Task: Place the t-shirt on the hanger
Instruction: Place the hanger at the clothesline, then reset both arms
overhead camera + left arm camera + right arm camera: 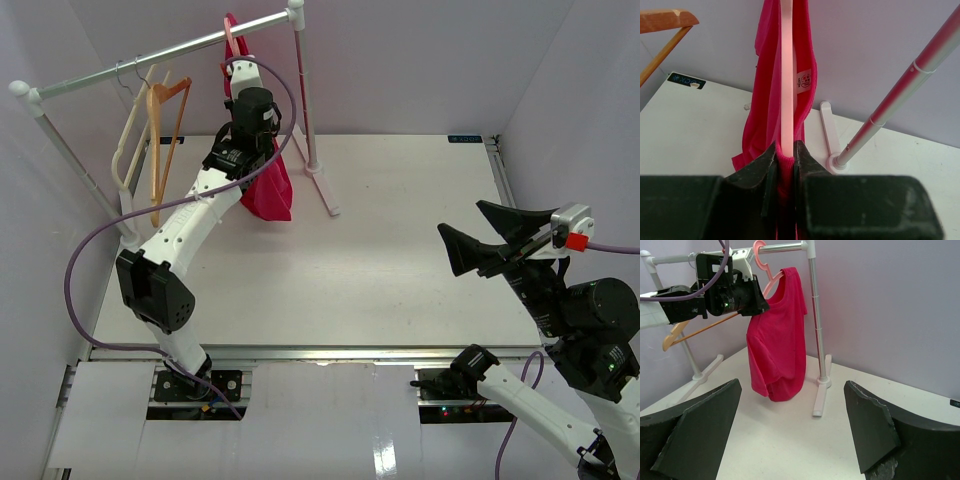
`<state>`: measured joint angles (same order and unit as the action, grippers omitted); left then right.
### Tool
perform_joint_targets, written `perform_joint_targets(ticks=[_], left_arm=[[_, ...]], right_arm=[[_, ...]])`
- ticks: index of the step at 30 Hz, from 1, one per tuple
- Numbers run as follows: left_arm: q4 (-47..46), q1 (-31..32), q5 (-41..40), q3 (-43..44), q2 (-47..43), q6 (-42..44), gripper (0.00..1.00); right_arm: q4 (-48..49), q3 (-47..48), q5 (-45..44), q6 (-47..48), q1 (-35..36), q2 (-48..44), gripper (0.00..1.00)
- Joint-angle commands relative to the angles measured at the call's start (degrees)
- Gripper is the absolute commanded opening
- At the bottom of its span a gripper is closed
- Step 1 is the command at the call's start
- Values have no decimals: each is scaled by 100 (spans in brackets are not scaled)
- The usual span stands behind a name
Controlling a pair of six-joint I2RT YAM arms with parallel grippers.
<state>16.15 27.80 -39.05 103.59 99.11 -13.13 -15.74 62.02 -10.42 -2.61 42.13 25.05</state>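
Observation:
The crimson t-shirt (268,188) hangs on the pink hanger (231,38), whose hook is over the right end of the rack rail. My left gripper (250,100) is shut on the hanger's shoulder through the shirt's collar. In the left wrist view the pink hanger arm (786,75) runs up from between my closed fingers (807,162), with the t-shirt (765,115) draped either side. The right wrist view shows the t-shirt (780,340) hanging free above the table under the hanger hook (760,254). My right gripper (462,220) is open and empty, far right.
A tan hanger (165,120) and a cream hanger (130,135) hang at the left of the rail (150,62). The rack's right pole (303,90) and foot (325,185) stand just right of the shirt. The white table (400,250) lies between the arms.

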Motion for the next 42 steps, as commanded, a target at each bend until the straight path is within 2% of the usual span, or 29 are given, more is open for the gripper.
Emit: perform_joint_targets(ticks=[1,4,9,12,15,16,18,21,25,27,34,37,39,42], left_arm=[[-156,-21,185,-119,-224,101,59],[-165,-21,652,-300,-475,255,71],[-154,-21,1711,-714,-1318,584,75],[68,-21,2258,-839,-1955,601,88],[380,-21,2357,-796,-2334,442,98],[433,-21,2415,-830,-2471,367,98],[487,-21,2602,-949,-2828,259,98],[503,-21,3125,-1197,-3227,49,98],[262,-5,4735,-1860,-3477,-447,98],[35,68,5291,-2310,-3500,-655,98],[-1114,729,5179,-4353,-3769,-814,98],[-2340,1278,5179,-5492,-4109,-981,98],[-2562,1447,4889,-6011,-4185,-1009,98],[-2568,1591,4603,-6240,-4379,-885,98]], right_arm=[[186,52,42,50,32,44,90],[186,47,65,44,32,44,90],[186,24,114,19,32,121,90],[186,-63,137,-52,32,216,91],[85,-111,108,-185,32,359,95],[38,-106,99,-243,34,425,99],[-77,-78,83,-372,39,612,91],[-217,-233,60,-556,32,759,90],[-87,-811,36,-756,32,734,90],[3,-1024,-72,-895,34,693,90],[-47,-1474,-789,-1576,32,888,90],[-87,-1517,-751,-1786,32,1028,90],[23,-1626,-767,-1795,32,995,90],[219,-1918,-537,-1683,32,876,90]])
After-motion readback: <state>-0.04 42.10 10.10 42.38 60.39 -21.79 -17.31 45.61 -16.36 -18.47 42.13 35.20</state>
